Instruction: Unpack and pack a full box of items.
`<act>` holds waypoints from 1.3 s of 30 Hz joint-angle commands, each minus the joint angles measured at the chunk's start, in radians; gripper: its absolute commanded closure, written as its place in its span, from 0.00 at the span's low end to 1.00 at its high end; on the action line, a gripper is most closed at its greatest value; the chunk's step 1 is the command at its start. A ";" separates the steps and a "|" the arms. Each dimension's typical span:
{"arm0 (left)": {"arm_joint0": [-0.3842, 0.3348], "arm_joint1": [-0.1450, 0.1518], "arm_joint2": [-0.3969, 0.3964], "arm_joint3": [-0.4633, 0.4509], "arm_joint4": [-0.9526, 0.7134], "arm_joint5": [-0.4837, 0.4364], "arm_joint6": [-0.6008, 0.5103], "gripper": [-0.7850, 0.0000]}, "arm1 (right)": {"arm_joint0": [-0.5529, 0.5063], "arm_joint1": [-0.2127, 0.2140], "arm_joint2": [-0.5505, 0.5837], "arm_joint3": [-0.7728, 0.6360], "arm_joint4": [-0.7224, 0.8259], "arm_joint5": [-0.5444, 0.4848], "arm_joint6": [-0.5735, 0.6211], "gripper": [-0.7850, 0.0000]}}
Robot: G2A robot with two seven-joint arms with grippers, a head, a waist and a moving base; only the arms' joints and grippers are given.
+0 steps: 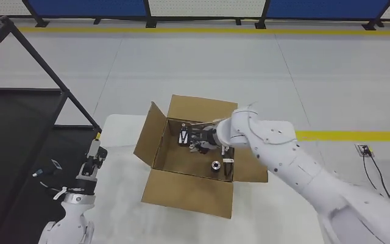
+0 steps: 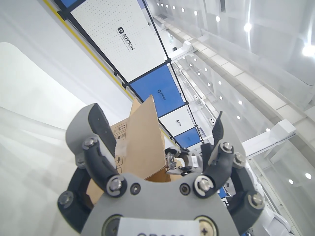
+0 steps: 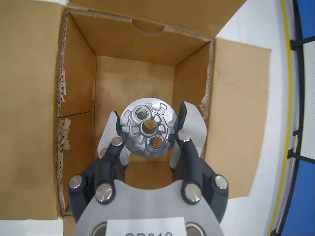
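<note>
Squarely clamped — disc (image 3: pixel 149 131) in right gripper (image 3: pixel 150 116).

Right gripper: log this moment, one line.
right gripper: shut on disc | place: in box | left gripper: open, beside box

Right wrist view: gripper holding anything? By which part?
Yes. The right gripper clamps a round grey cast-metal disc with holes by its outer rim, on two opposite sides, over the open brown cardboard box.

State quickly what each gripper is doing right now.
Left gripper: open, empty.
Right gripper: shut on the metal disc.
</note>
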 commanded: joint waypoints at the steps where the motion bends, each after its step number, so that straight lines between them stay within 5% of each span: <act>1: -0.003 0.000 0.004 -0.001 0.002 0.000 -0.003 0.00 | -0.005 -0.051 -0.022 0.101 0.008 -0.022 -0.044 1.00; 8: -0.014 -0.002 0.023 0.001 0.012 0.003 -0.010 0.00 | -0.025 -0.181 -0.068 0.353 -0.047 -0.002 -0.159 1.00; 10: -0.013 -0.003 0.025 0.000 0.014 0.005 -0.011 0.00 | -0.026 -0.205 -0.069 0.412 -0.053 -0.008 -0.188 0.70; 13: -0.010 -0.003 0.027 -0.002 0.019 0.008 -0.013 0.00 | -0.030 -0.235 -0.069 0.486 -0.058 -0.025 -0.217 0.52; 15: -0.009 -0.003 0.028 -0.005 0.022 0.010 -0.014 0.00 | -0.032 -0.251 -0.065 0.525 -0.053 -0.040 -0.237 0.51; 19: -0.007 -0.003 0.028 -0.011 0.027 0.012 -0.014 0.00 | -0.029 -0.273 -0.062 0.580 -0.064 -0.063 -0.267 0.50; 23: -0.005 -0.004 0.030 -0.014 0.033 0.014 -0.015 0.00 | -0.023 -0.287 -0.059 0.618 -0.080 -0.076 -0.293 0.35; 25: -0.004 -0.004 0.032 -0.018 0.035 0.016 -0.015 0.00 | -0.021 -0.292 -0.057 0.633 -0.086 -0.081 -0.304 0.39; 33: 0.003 -0.005 0.031 -0.029 0.040 0.017 -0.015 0.00 | -0.028 -0.303 -0.048 0.669 -0.103 -0.092 -0.335 0.24; 39: 0.007 -0.005 0.030 -0.034 0.046 0.020 -0.018 0.00 | -0.015 -0.300 -0.037 0.679 -0.119 -0.082 -0.397 0.21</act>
